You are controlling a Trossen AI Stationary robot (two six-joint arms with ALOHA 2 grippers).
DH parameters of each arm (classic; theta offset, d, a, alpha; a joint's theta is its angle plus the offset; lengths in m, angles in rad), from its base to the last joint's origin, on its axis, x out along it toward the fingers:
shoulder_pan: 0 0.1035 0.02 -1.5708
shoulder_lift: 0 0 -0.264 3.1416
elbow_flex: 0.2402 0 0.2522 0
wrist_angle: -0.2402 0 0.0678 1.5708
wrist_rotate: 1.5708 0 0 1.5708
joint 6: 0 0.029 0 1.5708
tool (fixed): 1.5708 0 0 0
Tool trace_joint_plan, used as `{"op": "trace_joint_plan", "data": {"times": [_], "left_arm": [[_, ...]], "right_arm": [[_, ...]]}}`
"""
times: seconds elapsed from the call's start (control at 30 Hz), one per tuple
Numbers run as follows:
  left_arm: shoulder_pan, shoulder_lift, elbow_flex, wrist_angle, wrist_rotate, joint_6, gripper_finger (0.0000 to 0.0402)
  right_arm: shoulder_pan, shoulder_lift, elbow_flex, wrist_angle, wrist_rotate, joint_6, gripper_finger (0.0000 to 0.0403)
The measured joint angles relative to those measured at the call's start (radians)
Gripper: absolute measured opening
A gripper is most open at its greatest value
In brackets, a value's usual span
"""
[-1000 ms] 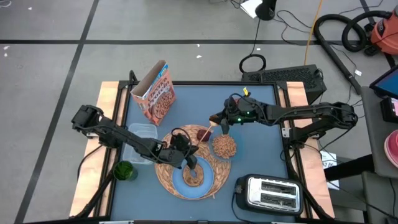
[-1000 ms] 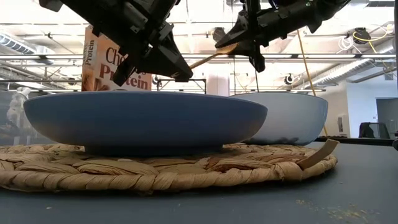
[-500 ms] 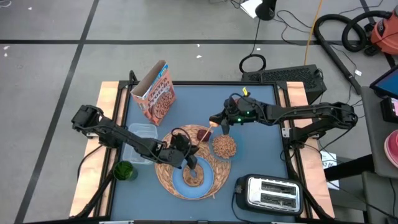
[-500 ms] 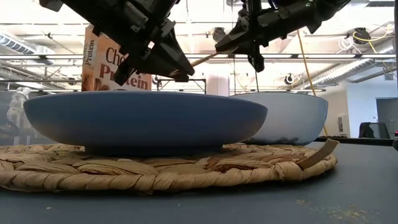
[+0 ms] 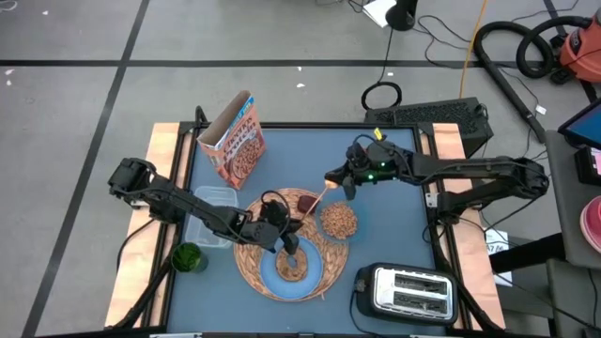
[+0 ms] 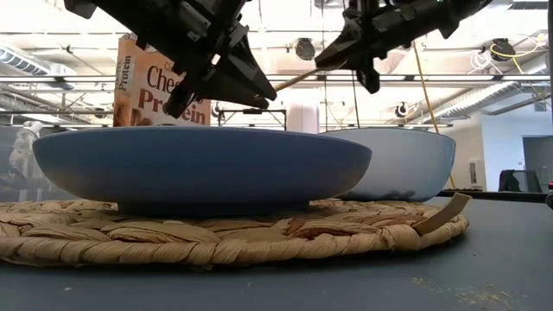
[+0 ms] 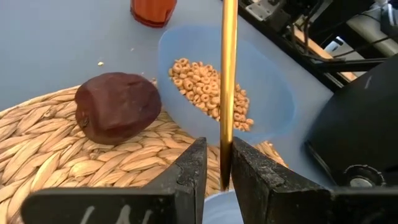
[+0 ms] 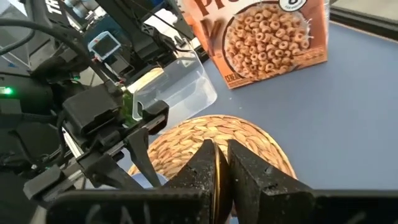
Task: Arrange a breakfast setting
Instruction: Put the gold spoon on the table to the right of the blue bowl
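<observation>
Here we see both arms meeting over the middle of the blue tabletop [image 5: 376, 235], only the right one with a hold on the gold spoon [image 5: 317, 197]. The left pincer [image 5: 287, 246] hangs above the round woven straw placemat [image 5: 246, 263], and in the left wrist view the left pincer [image 7: 219, 163] is loosened around the spoon's slim handle [image 7: 228, 87], one dark finger on each side of it. The right pincer [image 5: 340, 178] sits farther back on the tabletop, and in the right wrist view the right pincer [image 8: 219, 163] has its fingers pressed against the spoon's other end [image 8: 217, 180], so we read it as gripping the spoon. In the low view the spoon [image 6: 294, 80] runs as a tilted gold line between the two pincers, lifted clear above the dishes.

The light-blue plate [image 5: 291, 270] lies on the placemat, near its front edge. The small bowl [image 5: 337, 222], filled with ring cereal, overlaps the placemat's right rim; the left wrist view shows its cereal heaped inside [image 7: 211, 93]. A dark-red item [image 5: 306, 201] sits by the placemat's back edge, just beside the bowl; in the left wrist view a dark-red lump [image 7: 117, 116] rests on the straw weave.

The orange-brown cereal box [image 5: 235, 141] stands upright at the back left of the tabletop, well apart from the placemat. A chrome-and-black toaster [image 5: 408, 291] occupies the front right corner. A clear plastic container [image 5: 212, 202] and a green cup [image 5: 188, 257] sit to the left of the placemat.
</observation>
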Motion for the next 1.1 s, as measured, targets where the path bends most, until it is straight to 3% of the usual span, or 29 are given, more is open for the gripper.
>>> {"op": "trace_joint_plan", "data": {"times": [0.63, 0.8, 1.1], "left_arm": [[0.0, 0.001, -0.002, 0.001, 0.003, 0.016, 0.0072], [0.0, 0.001, -0.002, 0.001, 0.004, 0.02, 0.0072], [0.0, 0.001, -0.002, 0.001, 0.004, 0.022, 0.0072]], "right_arm": [[-0.036, -0.389, 0.0, -0.502, 0.0, -0.067, 0.0019], [-0.036, -0.485, 0.0, -0.669, -0.056, -0.129, 0.0019], [-0.036, -0.527, 0.0, -0.9, -0.096, -0.231, 0.0019]]}}
